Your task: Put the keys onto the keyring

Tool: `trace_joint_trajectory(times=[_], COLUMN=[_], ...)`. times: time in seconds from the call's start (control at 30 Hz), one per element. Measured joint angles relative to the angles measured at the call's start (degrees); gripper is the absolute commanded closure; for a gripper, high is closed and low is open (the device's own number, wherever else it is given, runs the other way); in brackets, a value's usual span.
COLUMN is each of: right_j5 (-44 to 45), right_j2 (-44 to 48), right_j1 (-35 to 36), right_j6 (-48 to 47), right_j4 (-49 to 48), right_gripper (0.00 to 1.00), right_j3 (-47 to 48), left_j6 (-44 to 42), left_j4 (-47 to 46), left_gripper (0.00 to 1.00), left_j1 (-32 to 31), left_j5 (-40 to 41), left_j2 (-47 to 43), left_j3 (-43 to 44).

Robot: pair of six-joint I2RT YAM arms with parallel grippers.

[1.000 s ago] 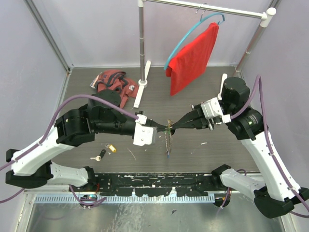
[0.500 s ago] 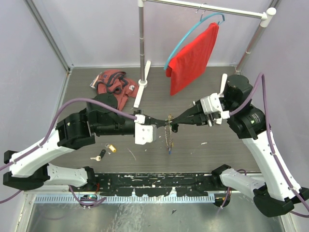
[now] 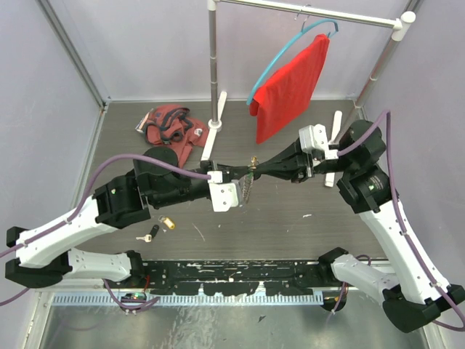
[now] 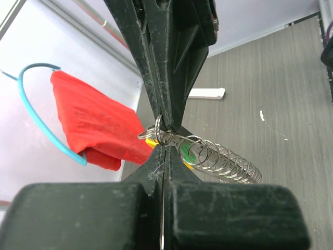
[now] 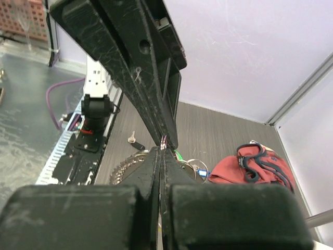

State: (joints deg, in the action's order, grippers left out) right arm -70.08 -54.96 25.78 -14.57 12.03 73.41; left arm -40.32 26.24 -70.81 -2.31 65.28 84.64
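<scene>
My left gripper (image 3: 245,171) and right gripper (image 3: 256,168) meet tip to tip above the table, both shut on the keyring (image 4: 158,130). A long string of silver rings (image 3: 247,187) trails from it, seen as a coil in the left wrist view (image 4: 221,160) and in the right wrist view (image 5: 125,169). A green-headed key (image 4: 186,152), a yellow one (image 4: 150,141) and a blue one (image 5: 202,173) hang at the ring. A yellow-headed key (image 3: 168,222) and a black-headed key (image 3: 151,233) lie loose on the table at the near left; the black one also shows in the right wrist view (image 5: 136,141).
A red cloth item with dark straps (image 3: 171,125) lies at the back left. A clothes rail stand (image 3: 212,65) holds a red garment on a blue hanger (image 3: 290,87). A black slotted plate (image 3: 240,270) runs along the near edge.
Both grippers have moved toward the back with the keyring held between them. The string of rings, which hung straight down, has swung a little toward the left gripper.
</scene>
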Motion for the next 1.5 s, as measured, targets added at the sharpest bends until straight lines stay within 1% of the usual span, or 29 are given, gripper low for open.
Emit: trace_joint_trajectory(times=[0.23,0.4,0.53,0.83,1.1,1.5], right_j5=[4.9,9.2,11.8,17.2,20.2,25.0], right_j2=[2.3,4.1,4.5,5.3,6.0,6.3], right_j1=[-0.1,0.0,0.1,0.5,0.7,1.0], right_j6=[10.4,16.9,20.3,26.3,29.6,35.5], right_j4=[-13.4,-22.2,-26.5,-32.9,-36.1,-44.9], right_gripper=[0.99,0.99,0.99,0.99,0.99,0.99], right_j3=[-5.9,-9.2,-10.5,-13.3,-14.3,-18.3], left_j6=[1.2,2.8,3.5,4.6,5.0,7.2], left_j4=[-6.7,-10.7,-13.1,-15.6,-17.5,-20.2], left_gripper=[1.0,1.0,1.0,1.0,1.0,1.0], left_j1=[0.0,0.0,0.2,0.2,0.2,0.3], left_j5=[2.8,3.3,3.6,4.6,4.6,4.4], left_j2=[-1.4,-1.8,-1.9,-1.9,-1.9,-1.8], left_j3=[-3.9,-4.9,-5.0,-5.3,-5.3,-6.0])
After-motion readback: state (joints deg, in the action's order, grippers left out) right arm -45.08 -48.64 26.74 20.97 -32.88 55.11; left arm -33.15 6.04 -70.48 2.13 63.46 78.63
